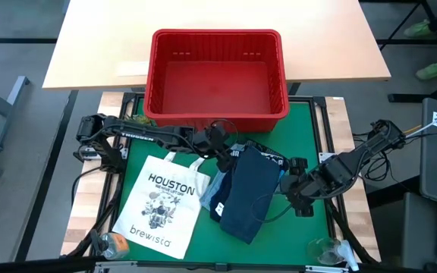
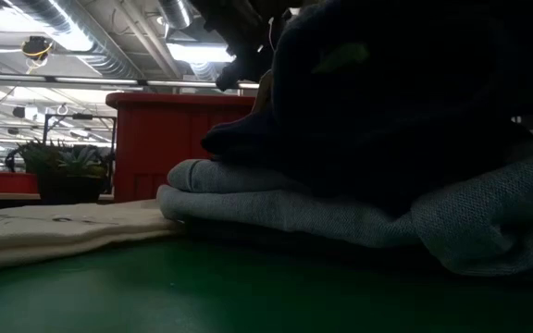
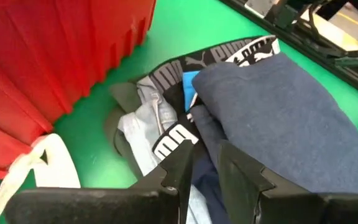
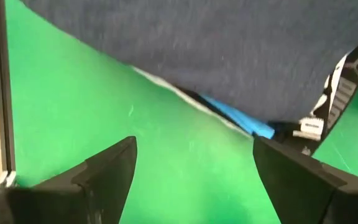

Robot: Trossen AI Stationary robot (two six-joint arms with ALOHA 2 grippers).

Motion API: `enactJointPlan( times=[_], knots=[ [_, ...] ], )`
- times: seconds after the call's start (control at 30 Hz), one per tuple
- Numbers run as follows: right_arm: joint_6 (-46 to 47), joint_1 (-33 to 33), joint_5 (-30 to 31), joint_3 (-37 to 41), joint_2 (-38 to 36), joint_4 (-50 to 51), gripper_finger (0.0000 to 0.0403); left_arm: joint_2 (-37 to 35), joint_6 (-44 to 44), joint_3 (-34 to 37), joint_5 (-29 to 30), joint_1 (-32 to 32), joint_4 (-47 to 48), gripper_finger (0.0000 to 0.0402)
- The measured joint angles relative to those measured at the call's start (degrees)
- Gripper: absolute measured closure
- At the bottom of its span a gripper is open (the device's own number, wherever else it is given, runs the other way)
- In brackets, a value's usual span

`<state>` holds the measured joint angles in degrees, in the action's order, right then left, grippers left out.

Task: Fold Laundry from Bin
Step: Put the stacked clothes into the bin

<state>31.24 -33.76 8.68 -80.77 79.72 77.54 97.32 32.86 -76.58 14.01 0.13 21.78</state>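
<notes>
Laundry [image 1: 243, 191] piled on green table [image 1: 313, 129], navy garment [image 1: 250, 193] on top, just beside tote bag [image 1: 160, 203]; bin [image 1: 217, 76] sits behind. Left tool [image 3: 205, 163] part open above pile's edge, holding nothing. Right tool [image 4: 194, 168] wide open, holding nothing, just beside pile.

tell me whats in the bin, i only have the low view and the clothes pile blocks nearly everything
Observer: The red bin is empty in the high view; only its bare floor shows.
Operator: so where are the arms
Observer: The right tool sits beside the navy garment, fingers wide open over the green mat, holding nothing.
Operator: and the left one
Observer: The left tool is at the bin-side end of the pile, fingers slightly open above it, holding nothing.
Operator: anything else near the pile
Observer: A white Houston Brewista tote bag lies flat right next to it, on the left arm's side.
</notes>
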Motion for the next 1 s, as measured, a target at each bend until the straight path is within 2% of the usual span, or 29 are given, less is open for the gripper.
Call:
enactJointPlan(
  times=[0.2,0.37,0.63,0.73,0.8,0.87,1.0],
  knots=[
    [-0.53,0.00,-0.83,0.00,0.00,2.56,0.0081,0.00,-0.02,0.00,4.18,-0.03,-0.37,0.0330],
    [-1.71,0.00,-1.98,0.00,0.00,3.56,0.0081,0.00,-0.02,0.00,4.52,-0.03,-0.35,0.0319],
    [-1.73,-0.02,-3.83,-0.02,-0.02,4.76,0.0081,0.00,1.55,0.00,4.56,0.04,0.22,0.0221],
    [-1.36,-0.02,-4.44,-0.02,-0.02,5.07,0.0081,0.00,5.50,0.00,4.06,0.11,2.02,0.0190],
    [-0.78,-0.02,-4.93,-0.02,-0.02,5.15,0.0081,0.25,10.44,-0.02,0.94,0.58,5.15,0.0177],
    [-0.43,-0.02,-4.85,-0.02,-0.02,5.25,0.0081,0.62,14.84,-0.02,-5.03,1.31,8.67,0.0172],
    [-0.06,-0.11,-3.60,-0.02,-0.03,5.53,0.0081,2.90,17.24,-0.02,-13.19,2.02,11.01,0.0173]
  ],
)
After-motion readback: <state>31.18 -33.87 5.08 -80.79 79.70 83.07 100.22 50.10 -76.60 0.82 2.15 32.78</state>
